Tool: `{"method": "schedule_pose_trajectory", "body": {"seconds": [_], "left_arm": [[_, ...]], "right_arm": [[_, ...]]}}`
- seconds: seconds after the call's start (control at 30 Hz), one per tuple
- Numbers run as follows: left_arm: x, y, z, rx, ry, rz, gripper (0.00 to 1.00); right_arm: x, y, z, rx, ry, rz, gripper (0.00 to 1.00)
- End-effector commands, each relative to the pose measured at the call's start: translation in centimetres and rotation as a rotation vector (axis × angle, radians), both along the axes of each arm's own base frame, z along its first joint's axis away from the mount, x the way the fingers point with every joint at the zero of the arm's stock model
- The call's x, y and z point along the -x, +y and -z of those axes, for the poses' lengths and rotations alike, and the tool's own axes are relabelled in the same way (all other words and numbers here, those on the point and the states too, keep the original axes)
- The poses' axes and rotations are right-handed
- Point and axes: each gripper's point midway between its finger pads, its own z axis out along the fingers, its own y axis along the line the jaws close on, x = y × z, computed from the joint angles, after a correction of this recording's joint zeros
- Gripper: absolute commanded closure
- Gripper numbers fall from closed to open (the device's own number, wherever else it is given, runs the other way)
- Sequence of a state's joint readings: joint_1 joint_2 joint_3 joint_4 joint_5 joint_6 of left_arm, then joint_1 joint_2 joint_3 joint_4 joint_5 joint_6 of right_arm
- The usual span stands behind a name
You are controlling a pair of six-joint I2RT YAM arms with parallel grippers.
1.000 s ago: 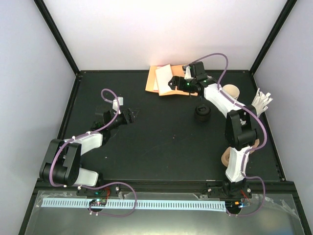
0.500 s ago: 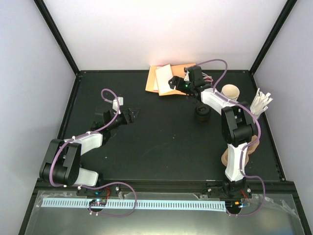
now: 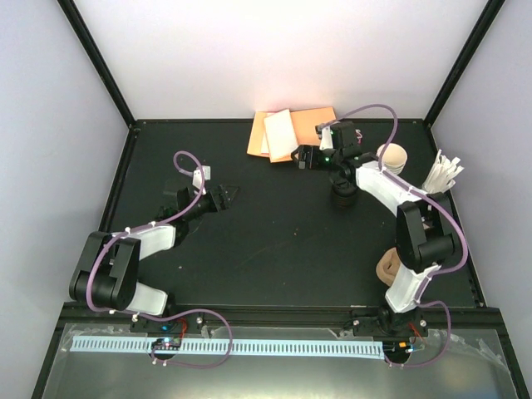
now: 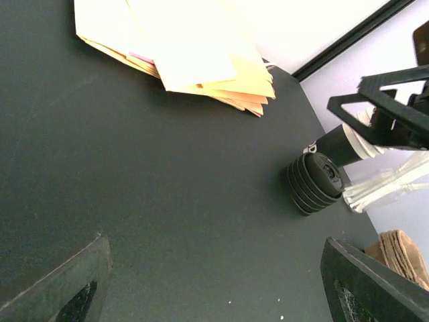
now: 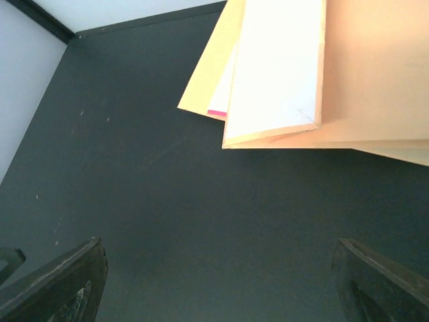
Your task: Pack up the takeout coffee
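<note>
We see the takeout coffee [image 3: 343, 194] lids — small, black, round, in a ribbed stack — sitting on the dark table [image 3: 274, 249], right of centre, near the right gripper [image 3: 306, 158]. Its jaws stand wide apart, empty; the left gripper [image 3: 224, 196] gapes too.

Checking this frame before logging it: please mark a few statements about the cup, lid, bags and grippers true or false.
1. The flat orange paper bags lie at the far edge of the table. True.
2. The right gripper is shut on the small black paper cup. False: it is open and empty, beside the bags.
3. The cup stands unlidded, its cream inside showing. True.
4. The left gripper holds a round black plastic lid. False: it is open and empty; the lids sit on the table.
5. The white paper-wrapped straws are at the right side. True.
</note>
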State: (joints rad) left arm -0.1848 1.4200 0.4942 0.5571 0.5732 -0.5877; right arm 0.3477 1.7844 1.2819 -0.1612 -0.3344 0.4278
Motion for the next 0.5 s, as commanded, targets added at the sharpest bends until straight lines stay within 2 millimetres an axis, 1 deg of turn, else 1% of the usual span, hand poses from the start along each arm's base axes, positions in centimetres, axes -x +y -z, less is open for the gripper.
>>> {"method": "schedule_pose_trajectory", "body": {"seconds": [0.0,0.07,0.13,0.2,0.3,0.4,0.47], "left_arm": [[-0.4,-0.3,-0.9,0.019,-0.044,0.018,0.13],[-0.4,-0.3,-1.0,0.015,-0.049,0.017,0.13],[-0.4,-0.2,-1.1,0.011,-0.054,0.017,0.13],[-0.4,-0.2,-1.2,0.007,-0.061,0.015,0.13],[-0.3,-0.1,-1.3,-0.001,-0.069,0.009,0.13],[-0.3,-0.1,-1.4,-0.003,-0.074,0.010,0.13],[-0.3,-0.1,-1.5,-0.003,-0.075,0.011,0.13]], "right_arm": [[1.3,-0.7,-1.6,0.075,-0.021,-0.117,0.06],[1.4,-1.2,-2.0,0.062,-0.016,-0.145,0.06],[0.9,-2.3,-2.3,0.044,-0.011,-0.155,0.07],[0.3,-3.5,-2.2,0.031,0.005,-0.166,0.07],[-0.6,-4.8,-1.4,0.057,0.045,-0.199,0.10],[-1.9,-5.7,-0.2,0.099,0.082,-0.216,0.11],[-3.0,-6.0,0.4,0.111,0.096,-0.226,0.11]]}}
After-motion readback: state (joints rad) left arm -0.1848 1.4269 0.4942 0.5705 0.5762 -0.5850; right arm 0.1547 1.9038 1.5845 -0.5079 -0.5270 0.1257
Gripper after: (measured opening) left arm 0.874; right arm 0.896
